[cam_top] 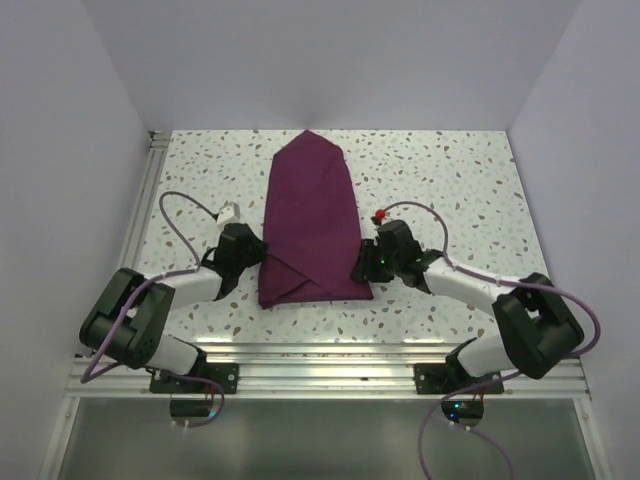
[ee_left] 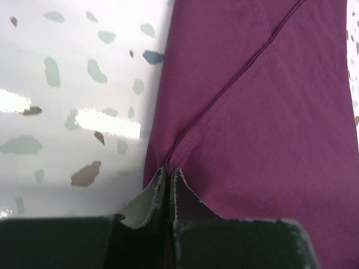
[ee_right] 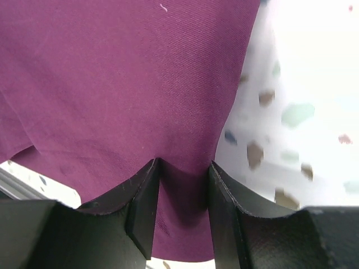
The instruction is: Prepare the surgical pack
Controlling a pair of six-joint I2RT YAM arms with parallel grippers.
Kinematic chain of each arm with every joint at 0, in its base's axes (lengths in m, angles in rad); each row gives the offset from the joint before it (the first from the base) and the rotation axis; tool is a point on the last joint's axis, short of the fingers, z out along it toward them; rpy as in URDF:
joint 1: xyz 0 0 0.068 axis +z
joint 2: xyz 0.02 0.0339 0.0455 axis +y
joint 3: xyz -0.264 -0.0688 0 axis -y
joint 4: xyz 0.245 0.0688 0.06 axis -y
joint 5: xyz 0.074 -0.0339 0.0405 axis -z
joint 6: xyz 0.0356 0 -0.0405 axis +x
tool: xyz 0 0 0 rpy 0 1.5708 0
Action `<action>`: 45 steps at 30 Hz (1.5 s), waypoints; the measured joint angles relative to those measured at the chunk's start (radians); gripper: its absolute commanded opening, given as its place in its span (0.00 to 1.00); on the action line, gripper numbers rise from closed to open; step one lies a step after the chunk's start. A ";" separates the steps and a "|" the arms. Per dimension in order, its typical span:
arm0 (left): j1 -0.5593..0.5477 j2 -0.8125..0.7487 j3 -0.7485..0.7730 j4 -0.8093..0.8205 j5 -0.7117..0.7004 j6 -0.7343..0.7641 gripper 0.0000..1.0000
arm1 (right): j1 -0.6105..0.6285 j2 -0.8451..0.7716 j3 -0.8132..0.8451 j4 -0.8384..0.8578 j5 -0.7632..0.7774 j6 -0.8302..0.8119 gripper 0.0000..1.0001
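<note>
The surgical pack (cam_top: 310, 220) is a deep maroon cloth folded into a long bundle with a pointed far end, lying mid-table. My left gripper (cam_top: 260, 257) sits at the bundle's left edge near its front. In the left wrist view its jaws (ee_left: 169, 170) are pressed together where the cloth's (ee_left: 252, 112) creases converge, pinching the edge. My right gripper (cam_top: 359, 266) is at the bundle's right edge. In the right wrist view its fingers (ee_right: 184, 163) stand apart, with a hump of cloth (ee_right: 123, 84) between them.
The speckled white table (cam_top: 450, 180) has an aluminium rail (cam_top: 330, 365) along its near edge and another (cam_top: 140, 220) on the left. Plain walls close it in on three sides. Purple cables loop off both arms.
</note>
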 measured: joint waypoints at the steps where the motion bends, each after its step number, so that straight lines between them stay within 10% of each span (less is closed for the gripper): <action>1: -0.013 -0.015 -0.011 -0.007 -0.006 -0.007 0.00 | 0.010 -0.027 -0.019 -0.010 0.010 0.007 0.41; 11: -0.097 -0.146 -0.121 -0.031 -0.024 -0.071 0.02 | 0.065 -0.307 -0.190 -0.099 0.043 0.079 0.48; 18: -0.098 -0.204 -0.138 -0.136 -0.058 -0.063 0.56 | 0.066 -0.395 -0.188 -0.225 0.068 0.085 0.62; 23: -0.070 -0.227 -0.081 -0.285 -0.073 -0.030 0.65 | 0.065 -0.380 -0.068 -0.327 0.098 0.042 0.63; 39: 0.119 0.054 0.373 -0.393 0.087 0.197 0.61 | -0.229 0.158 0.455 -0.224 -0.127 -0.100 0.32; 45: 0.132 0.327 0.676 -0.404 0.113 0.235 0.61 | -0.278 0.454 0.717 -0.160 -0.237 -0.080 0.53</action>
